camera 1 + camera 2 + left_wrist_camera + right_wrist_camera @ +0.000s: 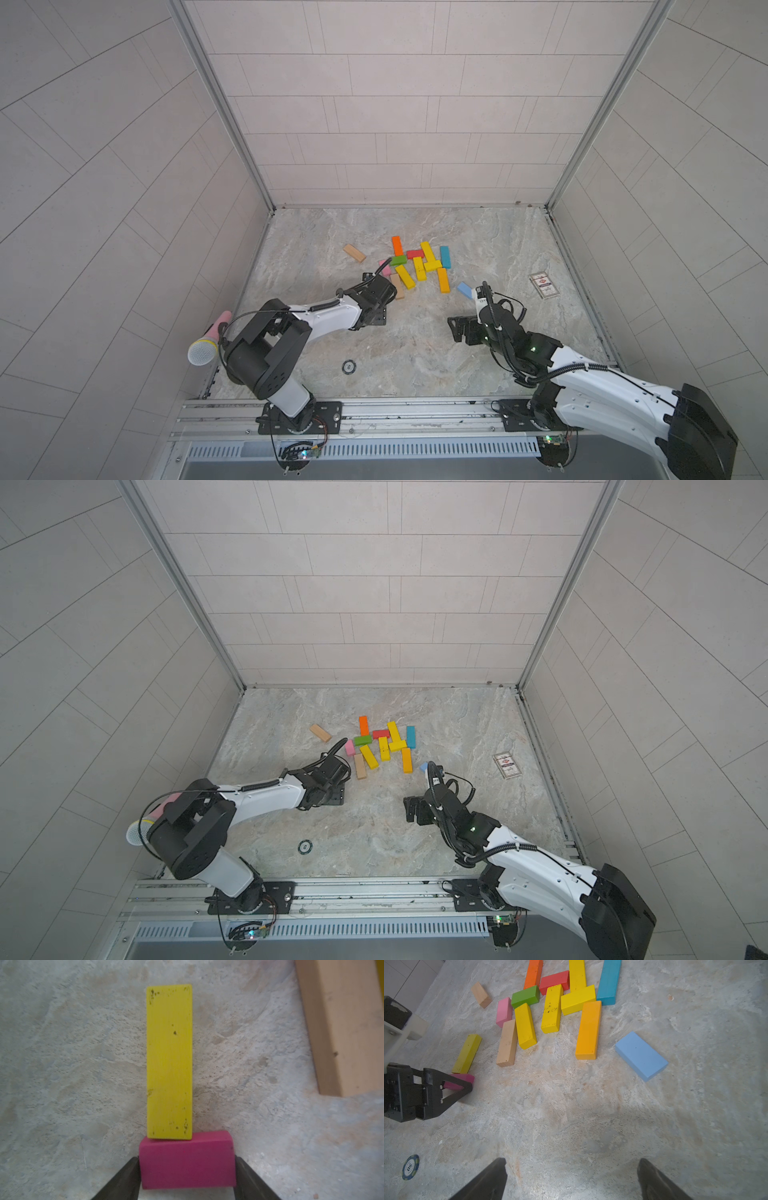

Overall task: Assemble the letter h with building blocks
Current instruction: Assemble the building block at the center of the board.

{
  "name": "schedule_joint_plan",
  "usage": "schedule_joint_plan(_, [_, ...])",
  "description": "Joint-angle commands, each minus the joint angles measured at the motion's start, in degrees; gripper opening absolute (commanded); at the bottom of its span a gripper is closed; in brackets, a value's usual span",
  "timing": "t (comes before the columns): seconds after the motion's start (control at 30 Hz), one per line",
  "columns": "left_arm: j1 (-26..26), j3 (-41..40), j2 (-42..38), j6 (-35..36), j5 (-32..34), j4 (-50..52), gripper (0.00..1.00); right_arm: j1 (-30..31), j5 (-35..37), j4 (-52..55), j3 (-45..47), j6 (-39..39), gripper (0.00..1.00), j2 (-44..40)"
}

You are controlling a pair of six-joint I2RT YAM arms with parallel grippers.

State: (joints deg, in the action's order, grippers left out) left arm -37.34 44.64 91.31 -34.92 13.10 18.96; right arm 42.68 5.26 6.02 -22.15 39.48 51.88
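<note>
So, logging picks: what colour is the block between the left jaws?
Magenta block, clearest in the left wrist view.

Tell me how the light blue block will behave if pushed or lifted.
The light blue block looks solid and square-edged, so it should be stiff in a grip. It lies flat on the table, so a push should slide it, not roll or tip it. Its painted faces look smooth, perhaps a little slippery.

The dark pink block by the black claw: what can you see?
The magenta block is short, flat, like painted wood. It lies on the table, its short ends between the fingers of the left gripper; whether they press it is unclear. The end of a long yellow block meets one long side.
</note>
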Motion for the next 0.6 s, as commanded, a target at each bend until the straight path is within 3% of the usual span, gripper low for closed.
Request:
schedule_joint_plan(0.0, [0.63,-0.98,1.99,0.46,-0.04,1.91,0.75,-0.31,1.16,0.72,0.71,0.55,1.00,-0.36])
schedule_joint_plan(0.57, [0.59,0.60,3.00,0.85,-0.93,1.25,0.75,-0.44,1.16,0.66,0.71,0.58,1.00,-0.28])
